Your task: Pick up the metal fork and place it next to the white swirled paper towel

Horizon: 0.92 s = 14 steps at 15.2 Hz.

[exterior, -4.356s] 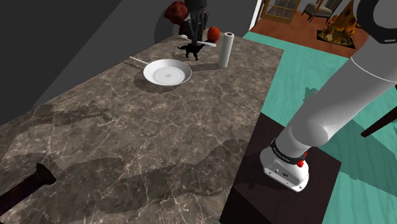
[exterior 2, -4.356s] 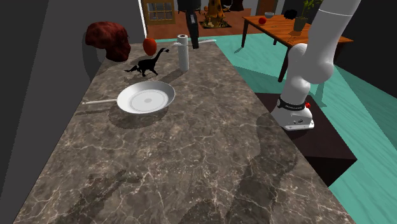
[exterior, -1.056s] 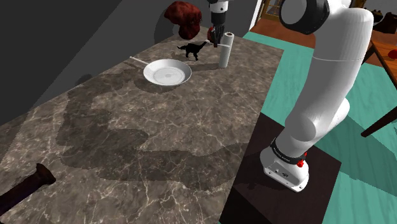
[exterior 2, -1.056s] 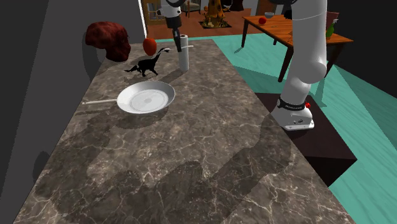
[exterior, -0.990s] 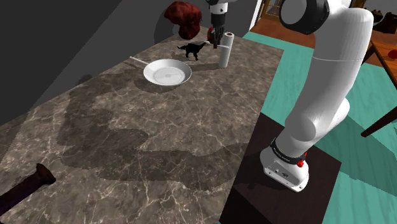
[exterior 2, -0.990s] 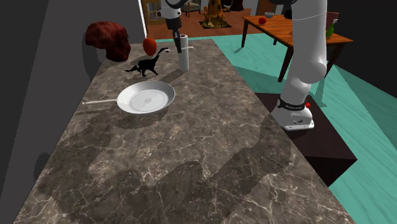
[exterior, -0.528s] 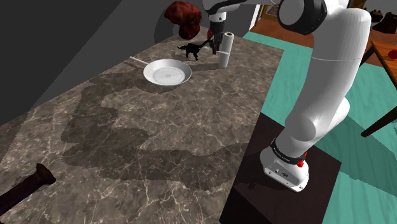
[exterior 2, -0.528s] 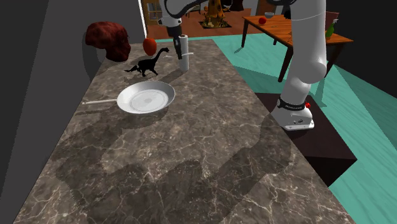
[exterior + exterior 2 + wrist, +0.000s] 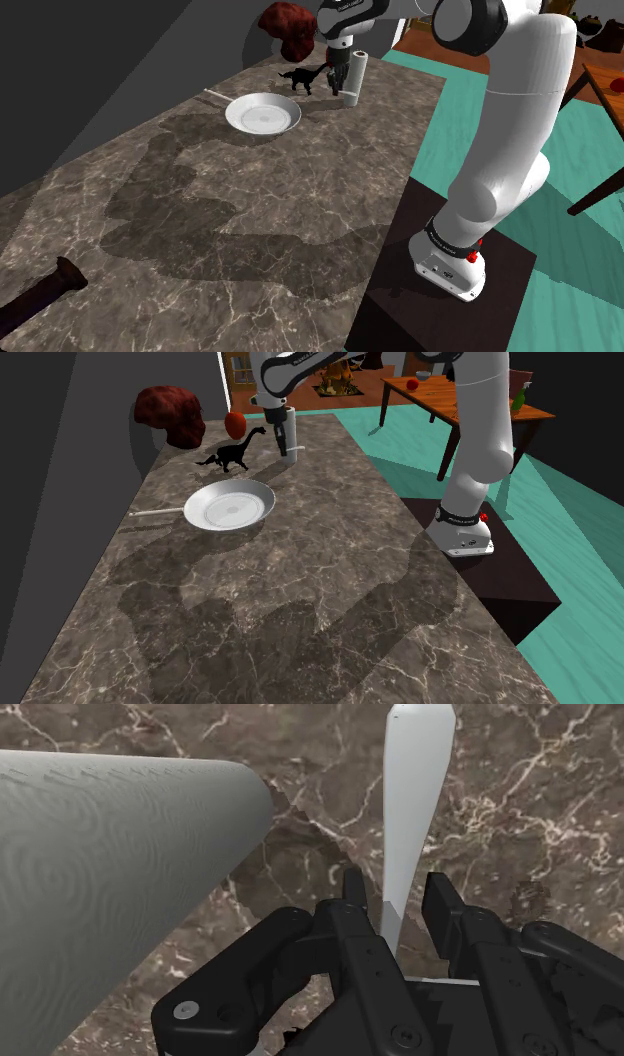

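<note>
Wrist view: the gripper [image 9: 397, 889] has its fingers slightly apart around the white metal fork [image 9: 415, 794]. The fork touches neither finger, and a strip of marble countertop [image 9: 540, 794] shows between it and each. The swirled paper towel roll [image 9: 110, 874] stands just beside the fork. In the shoulder view, the roll is at the white plate's [image 9: 263, 114] 2 o'clock, with the gripper low at the roll's 9 o'clock, near a black toy dinosaur [image 9: 298, 77].

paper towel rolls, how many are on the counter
1. The paper towel roll stands at the counter's far end, beside the gripper and the black dinosaur.
</note>
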### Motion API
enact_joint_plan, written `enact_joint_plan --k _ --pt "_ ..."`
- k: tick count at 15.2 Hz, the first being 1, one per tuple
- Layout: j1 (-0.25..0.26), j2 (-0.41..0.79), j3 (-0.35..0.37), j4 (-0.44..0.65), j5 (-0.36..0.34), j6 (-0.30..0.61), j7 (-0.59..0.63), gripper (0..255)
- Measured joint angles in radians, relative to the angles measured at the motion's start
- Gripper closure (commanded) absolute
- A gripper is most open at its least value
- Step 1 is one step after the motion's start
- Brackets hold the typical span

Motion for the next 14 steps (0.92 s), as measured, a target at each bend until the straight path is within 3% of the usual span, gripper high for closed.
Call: enact_joint_plan --k 14 --pt "-0.001 0.057 0.001 -0.059 0.001 0.116 0.005 255"
